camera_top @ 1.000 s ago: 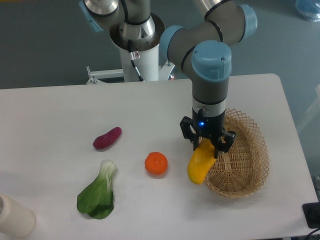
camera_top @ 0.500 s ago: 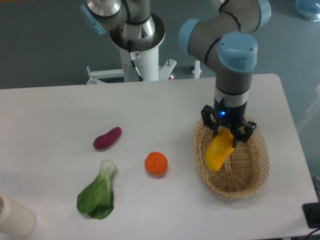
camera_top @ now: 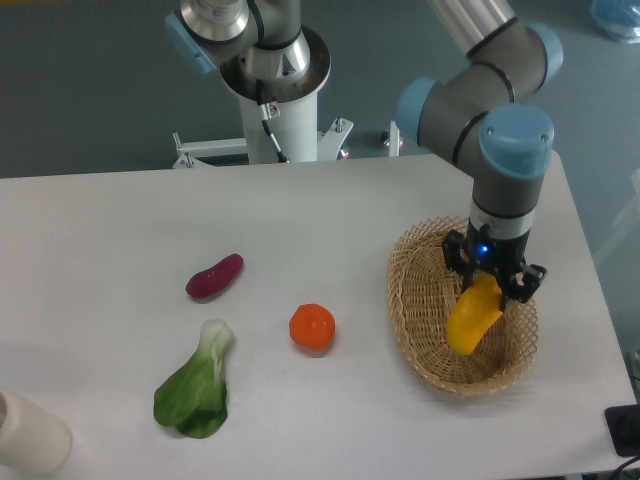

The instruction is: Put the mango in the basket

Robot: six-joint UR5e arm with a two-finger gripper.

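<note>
The yellow mango (camera_top: 472,318) hangs tilted from my gripper (camera_top: 493,278), which is shut on its upper end. It is held over the right half of the tan wicker basket (camera_top: 415,300), a little above the basket's floor. The basket sits at the right side of the white table. The gripper points straight down, its black fingers on either side of the mango's top.
A round orange fruit (camera_top: 312,328) lies left of the basket. A purple-red oblong vegetable (camera_top: 214,276) and a green leafy vegetable (camera_top: 197,386) lie further left. A white cylinder (camera_top: 28,432) stands at the front left corner. The table's right edge is close to the basket.
My gripper has carried the mango to the right, from beside the basket's left rim to over its right half.
</note>
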